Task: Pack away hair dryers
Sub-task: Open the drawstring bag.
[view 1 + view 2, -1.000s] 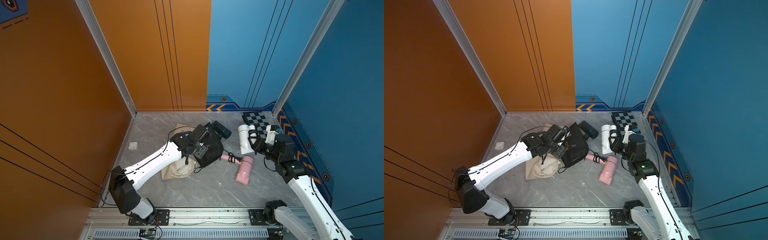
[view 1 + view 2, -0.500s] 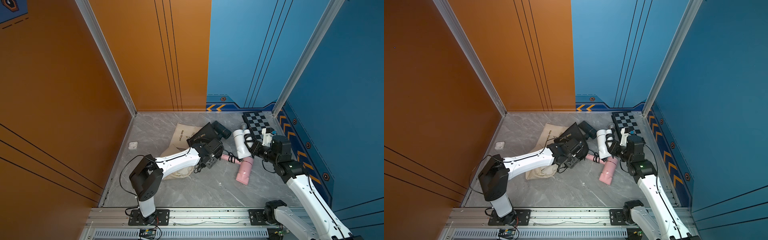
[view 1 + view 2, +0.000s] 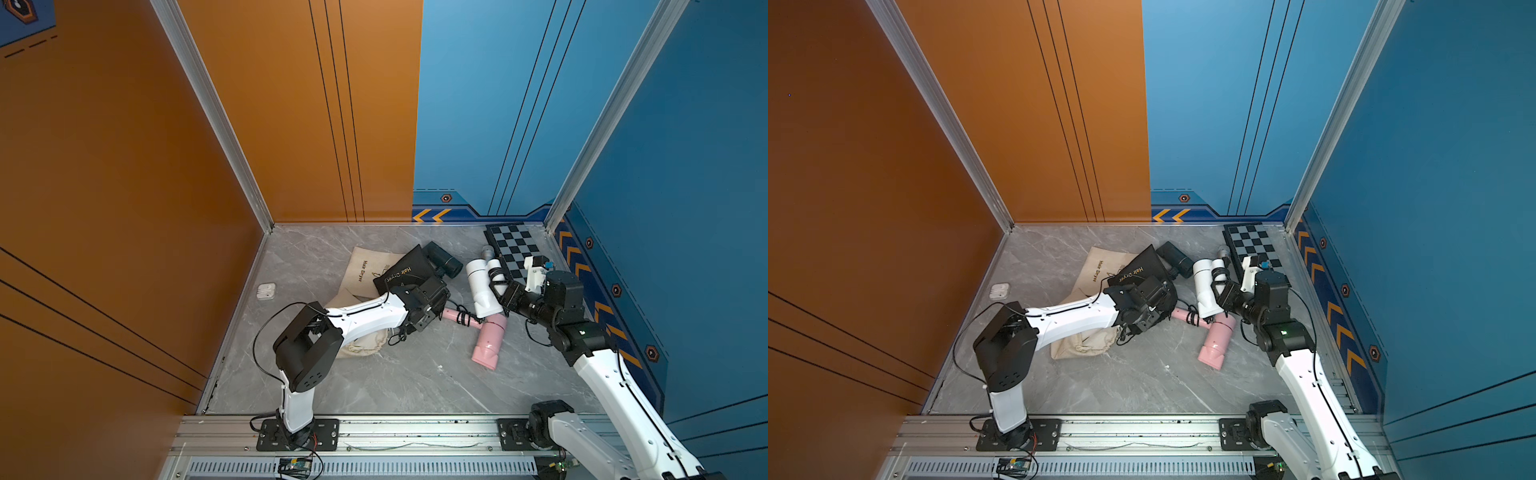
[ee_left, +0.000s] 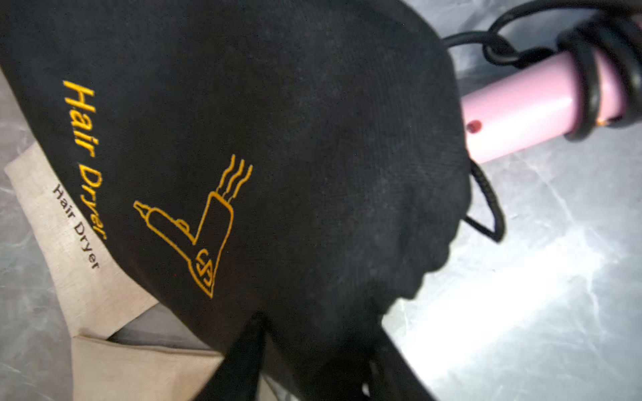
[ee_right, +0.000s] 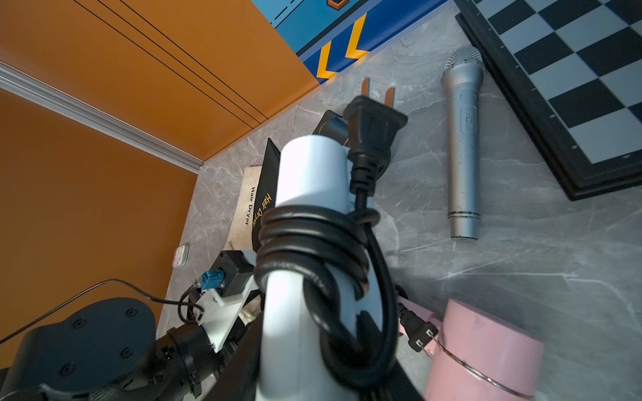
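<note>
My right gripper (image 3: pixel 500 293) (image 3: pixel 1223 293) (image 5: pixel 312 375) is shut on the cord-wound handle of the white hair dryer (image 3: pixel 482 286) (image 3: pixel 1206 291) (image 5: pixel 309 173), holding it well above the table. Below it lies the pink hair dryer (image 3: pixel 490 340) (image 3: pixel 1217 340) (image 4: pixel 521 104) (image 5: pixel 486 347). The black hair dryer (image 3: pixel 444 259) (image 3: pixel 1177 257) rests at the far corner of the black bag (image 3: pixel 405 270) (image 3: pixel 1138 268) (image 4: pixel 278 139). My left gripper (image 3: pixel 430 309) (image 3: pixel 1152 309) (image 4: pixel 318 347) is low at the bag's mouth, with bunched black cloth between its fingers.
A beige bag (image 3: pixel 365 266) (image 3: pixel 1100 266) (image 4: pixel 87 277) lies under the black one, another (image 3: pixel 365 345) (image 3: pixel 1084 345) under my left arm. A grey microphone (image 3: pixel 487 251) (image 3: pixel 1224 252) (image 5: pixel 463 145) lies beside a chessboard (image 3: pixel 517 253) (image 3: pixel 1254 247) (image 5: pixel 573 86). A small white case (image 3: pixel 266 290) (image 3: pixel 999 290) sits by the left wall.
My left arm has folded down low over the table, and its jaws have narrowed on the black bag's mouth. The right arm has shifted the white hair dryer slightly toward the middle.
</note>
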